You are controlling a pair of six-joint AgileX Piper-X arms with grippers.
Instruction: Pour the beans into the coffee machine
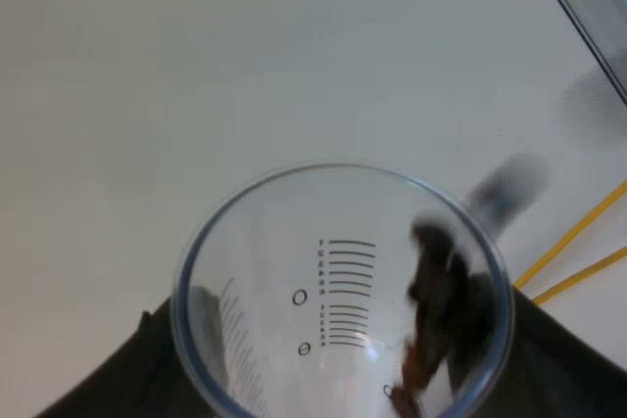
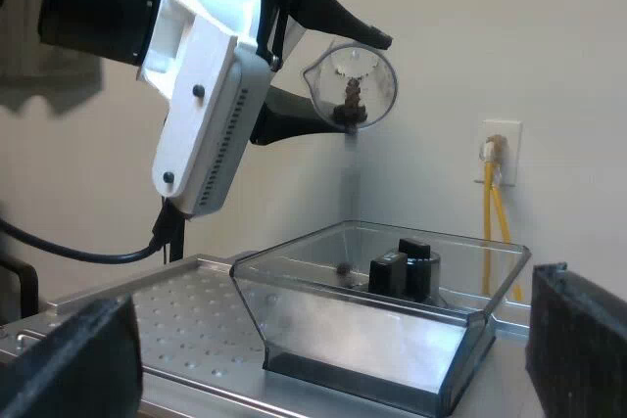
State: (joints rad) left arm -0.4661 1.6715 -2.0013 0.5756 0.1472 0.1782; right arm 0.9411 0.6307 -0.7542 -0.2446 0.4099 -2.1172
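Observation:
My left gripper [image 1: 343, 364] is shut on a clear measuring glass [image 1: 333, 242] with printed scale lines, one black finger on each side of it. The glass is tipped far over, and brown coffee beans [image 1: 431, 310] slide along its wall toward the rim. In the right wrist view the left gripper [image 2: 362, 83] holds the tilted measuring glass [image 2: 358, 80] high above the machine's clear bean hopper [image 2: 294, 320]. A thin stream of beans [image 2: 353, 173] falls from the glass into the hopper. My right gripper [image 2: 323, 359] stands open, level with the hopper's near wall, with nothing between its fingers.
The espresso machine's perforated metal top [image 2: 167, 310] lies beside the hopper. Black parts [image 2: 407, 266] stand inside the hopper. A wall socket [image 2: 498, 149] with yellow cables [image 2: 495, 212] is behind the machine. The same yellow cables [image 1: 578, 242] run past the glass.

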